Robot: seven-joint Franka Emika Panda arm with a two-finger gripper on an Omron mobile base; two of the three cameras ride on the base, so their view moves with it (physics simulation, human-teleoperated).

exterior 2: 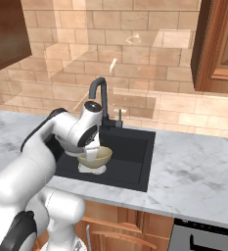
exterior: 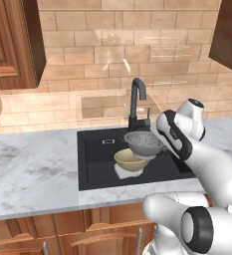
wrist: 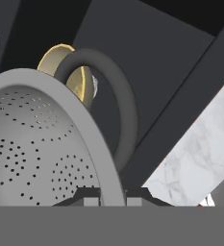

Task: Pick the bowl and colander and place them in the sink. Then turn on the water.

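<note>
Fingers (wrist: 87, 196) of your gripper (wrist: 112, 198) are pinching the colander (exterior: 144, 143) by its rim, clamped tight with the thin grey wall running up between the two dark tips in the hand view. You are holding the colander above the sink (exterior: 95, 179), tilted, with its perforated inside facing the left base camera. One of its loop handles (wrist: 117, 105) is arching up just beyond the gripper in the hand view, directly ahead of the fingertips.

Past that handle and further ahead of the gripper, the bowl (exterior: 131, 160) is sitting inside the sink, just below and beside the hanging colander; whether the two are touching you cannot tell from these views. A pale patch is showing under the bowl on the basin floor.

Behind the colander, on the far side of the gripper, the faucet (exterior: 137, 102) is standing upright at the back edge of the sink. Marble counter (exterior: 33, 169) is lying around the basin on both sides of your arm.
</note>
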